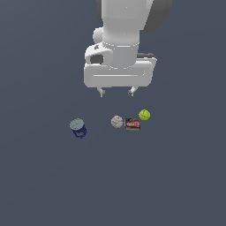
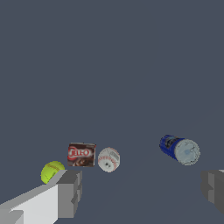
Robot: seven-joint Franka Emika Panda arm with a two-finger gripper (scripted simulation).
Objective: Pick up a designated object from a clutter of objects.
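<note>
The designated object is a short dark blue can (image 1: 78,128) with white marks and a pale grey round top. It stands upright on the grey floor, apart from the other items, toward the exterior view's left. The wrist view shows the can (image 2: 179,149) too. My gripper (image 1: 116,92) hangs open well above the floor, over the white ball (image 1: 117,122), with nothing between its fingers. In the wrist view my gripper (image 2: 142,190) spans wide, and one grey finger (image 2: 70,192) partly covers the yellow-green ball.
The clutter's other items sit in a tight row: the white ball (image 2: 108,159), a dark red-brown box (image 1: 132,124) (image 2: 81,154) beside it, and a yellow-green ball (image 1: 144,115) (image 2: 51,171) at the exterior view's right end.
</note>
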